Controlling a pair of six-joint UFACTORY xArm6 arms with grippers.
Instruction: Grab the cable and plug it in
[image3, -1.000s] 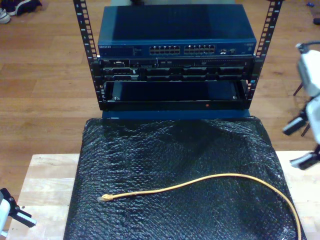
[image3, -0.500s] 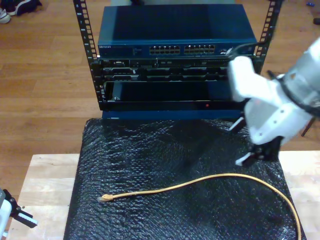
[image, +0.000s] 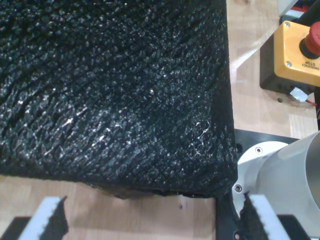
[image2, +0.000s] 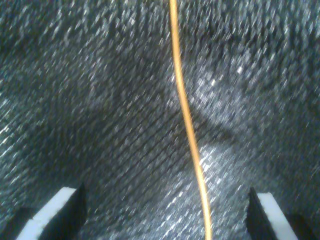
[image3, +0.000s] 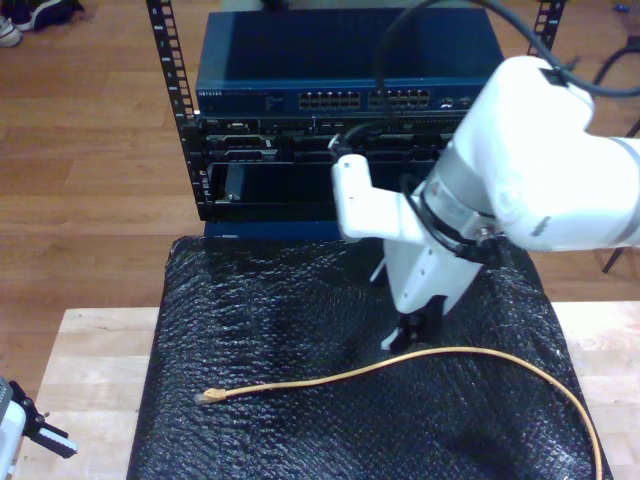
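We are bringing my second gripper (image2: 165, 210) down over the cable (image3: 400, 365), which is lying loose on the black bubble-wrap mat (image3: 300, 300). In the second wrist view the fingers (image2: 55, 210) are standing wide apart and holding nothing, with the yellow-orange line running between them, nearer one finger than the other. To grasp it well, we are judging that the wrist needs to shift sideways until the strand is centred, then descend until the pads are nearly brushing the mat before closing. The plug (image3: 208, 397) is resting toward the exterior view's left, well apart from this gripper, so a grip closer to it would likely give better control for insertion; a mid-length hold is risking a floppy tip.

My first gripper (image: 150, 220) is waiting open and empty over the wooden table (image3: 90, 350), at the mat's corner, near a yellow emergency-stop box (image: 295, 55).

The mat is crinkled and glossy, so the thin cable may slide. Beyond it, at the far side, a rack (image3: 180, 110) is holding a blue network switch (image3: 350, 60) with rows of ports, standing on a wooden floor (image3: 90, 150).
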